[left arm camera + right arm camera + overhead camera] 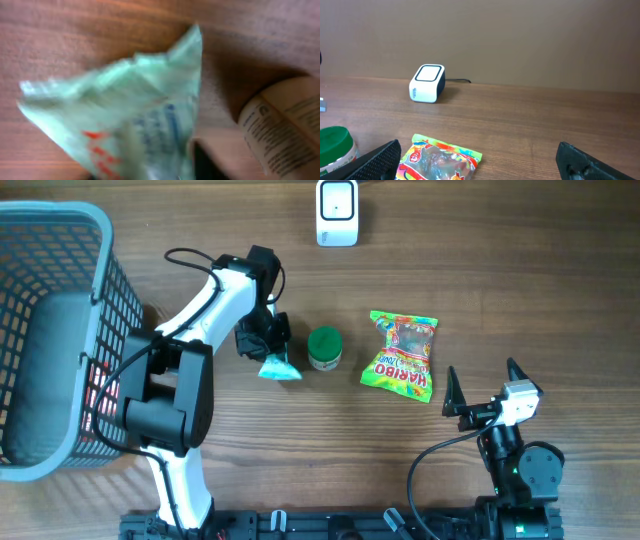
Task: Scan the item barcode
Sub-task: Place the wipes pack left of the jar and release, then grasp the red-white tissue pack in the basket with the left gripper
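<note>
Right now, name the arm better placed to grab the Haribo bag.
Right. The right gripper stands open and empty just beside the Haribo bag; the left gripper is down at the teal packet, beyond the green-lidded jar.

Left gripper (268,345) far forward, right gripper (481,370) wide-splayed near base.

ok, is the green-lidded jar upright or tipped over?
Upright. The overhead view shows the green-lidded jar as a round lid seen face-on, and the right wrist view shows the lid on top with the label below.
</note>
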Motion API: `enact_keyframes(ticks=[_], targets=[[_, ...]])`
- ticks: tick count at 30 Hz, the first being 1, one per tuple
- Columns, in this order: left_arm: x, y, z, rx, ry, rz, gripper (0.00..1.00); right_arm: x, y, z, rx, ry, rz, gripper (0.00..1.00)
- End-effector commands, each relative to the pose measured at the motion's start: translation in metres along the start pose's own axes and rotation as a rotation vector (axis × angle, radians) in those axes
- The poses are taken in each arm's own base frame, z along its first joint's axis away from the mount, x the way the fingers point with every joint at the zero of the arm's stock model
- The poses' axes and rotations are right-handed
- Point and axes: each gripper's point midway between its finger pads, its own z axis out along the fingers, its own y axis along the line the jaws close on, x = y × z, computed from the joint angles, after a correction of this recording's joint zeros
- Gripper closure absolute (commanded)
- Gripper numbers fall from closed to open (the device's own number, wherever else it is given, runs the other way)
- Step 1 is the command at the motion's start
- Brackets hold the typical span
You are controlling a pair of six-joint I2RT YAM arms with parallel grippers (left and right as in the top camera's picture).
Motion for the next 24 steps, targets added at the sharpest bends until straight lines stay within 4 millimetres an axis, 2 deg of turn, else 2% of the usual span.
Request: enact_keyframes(ticks=[1, 2, 3, 6, 8, 9, 10, 11, 12, 13, 15, 16, 17, 18, 19, 23, 24], targets=[[-0.004, -0.005, -0.038, -0.012, -0.089, 0.025, 0.04, -0.001, -0.001, 0.000, 0.005, -0.007, -0.005, 0.00], [-0.013, -0.002, -0.072, -0.055, -0.180, 0.031, 0.00, -0.001, -0.001, 0.000, 0.005, -0.007, -0.004, 0.00], [-0.016, -0.001, -0.090, -0.070, -0.228, 0.033, 0.00, -0.001, -0.001, 0.000, 0.005, -0.007, -0.005, 0.00], [-0.023, -0.003, -0.174, -0.086, -0.440, 0.036, 0.00, -0.001, -0.001, 0.000, 0.005, -0.006, -0.005, 0.00], [-0.019, 0.003, -0.254, -0.096, -0.666, 0.018, 0.00, -0.001, -0.001, 0.000, 0.006, -0.007, -0.005, 0.00], [-0.010, 0.013, -0.312, -0.102, -0.844, -0.015, 0.00, -0.001, -0.001, 0.000, 0.005, -0.007, -0.005, 0.00], [-0.002, 0.024, -0.349, -0.116, -0.966, -0.053, 0.00, -0.001, -0.001, 0.000, 0.005, -0.007, -0.005, 0.00], [0.011, 0.044, -0.392, -0.131, -1.119, -0.124, 0.00, -0.001, -0.001, 0.000, 0.005, -0.007, -0.005, 0.00], [0.025, 0.065, -0.422, -0.112, -1.218, -0.197, 0.00, -0.001, -0.001, 0.000, 0.006, -0.007, -0.005, 0.00], [0.033, 0.082, -0.434, -0.091, -1.256, -0.279, 0.00, -0.001, -0.001, 0.000, 0.005, -0.007, -0.005, 0.00], [0.050, 0.133, -0.447, -0.033, -1.299, -0.548, 0.00, -0.001, -0.001, 0.000, 0.006, -0.007, -0.005, 0.00], [0.061, 0.175, -0.446, 0.011, -1.298, -0.797, 0.00, -0.001, -0.001, 0.000, 0.006, -0.007, -0.005, 0.00], [0.067, 0.203, -0.440, 0.028, -1.275, -0.947, 0.00, -0.001, -0.001, 0.000, 0.005, -0.006, -0.005, 0.00], [0.071, 0.230, -0.426, 0.059, -1.206, -1.086, 0.00, -0.001, -0.001, 0.000, 0.005, -0.007, -0.005, 0.00], [0.071, 0.247, -0.408, 0.093, -1.112, -1.164, 0.00, -0.001, -0.001, 0.000, 0.005, -0.006, -0.005, 0.00], [0.060, 0.302, -0.336, 0.108, -0.799, -1.363, 0.00, -0.001, -0.001, 0.000, 0.005, -0.007, -0.005, 0.00], [0.058, 0.319, -0.307, 0.073, -0.703, -1.418, 0.00, -0.001, -0.001, 0.000, 0.005, -0.007, -0.005, 0.00]])
